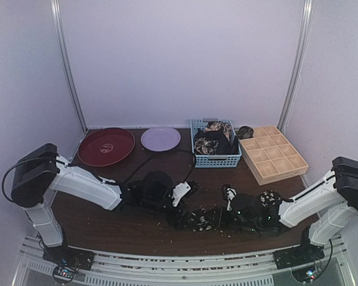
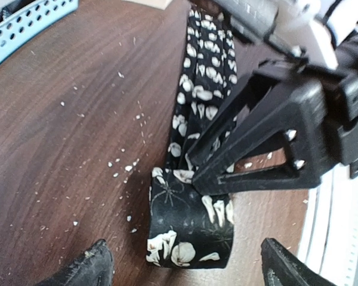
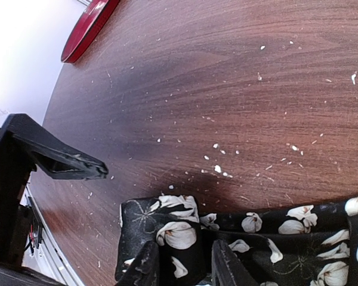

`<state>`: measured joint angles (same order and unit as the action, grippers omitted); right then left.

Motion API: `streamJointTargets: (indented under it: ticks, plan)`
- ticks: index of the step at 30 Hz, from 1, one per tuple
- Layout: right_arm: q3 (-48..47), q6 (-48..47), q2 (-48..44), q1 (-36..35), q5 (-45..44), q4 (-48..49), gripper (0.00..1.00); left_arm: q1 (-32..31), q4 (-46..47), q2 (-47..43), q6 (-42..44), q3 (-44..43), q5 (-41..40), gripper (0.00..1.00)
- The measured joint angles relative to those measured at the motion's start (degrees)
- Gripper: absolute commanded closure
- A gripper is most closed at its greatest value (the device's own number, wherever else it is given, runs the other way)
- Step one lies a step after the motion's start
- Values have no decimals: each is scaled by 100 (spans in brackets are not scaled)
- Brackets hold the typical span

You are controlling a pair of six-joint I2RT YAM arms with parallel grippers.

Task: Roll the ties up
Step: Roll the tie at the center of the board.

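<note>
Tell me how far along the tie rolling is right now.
Barely started. Done: one end of the tie is loosely curled over. In hand: the right gripper pinches it beside that curl; the left gripper hangs open over it. Left: rolling its length, plus the ties heaped in the blue basket.

dark brown wood table, kinda messy, with little white specks scattered over it. along the back there's a red plate, a purple plate just beside it, then a blue basket and a tan gridded tray off to the right. nearer the front a black floral tie lies stretched on the wood, one end curled over.
</note>
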<state>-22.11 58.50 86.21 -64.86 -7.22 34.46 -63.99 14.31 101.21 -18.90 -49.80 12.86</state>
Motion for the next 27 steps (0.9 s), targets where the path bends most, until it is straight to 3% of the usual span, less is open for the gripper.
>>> streamJointTargets:
  ticks: [15, 23, 27]
  plan:
    - [31, 31, 0, 0, 0, 31, 68, -105, -247, 809, 763, -551, 273, 12]
    - [120, 46, -15, 0, 0, 122, 68, -146, -348, 1130, 1075, -820, 450, 21]
    - [181, 50, -33, 0, 15, 168, 68, -212, -494, 1132, 1193, -881, 417, 37]
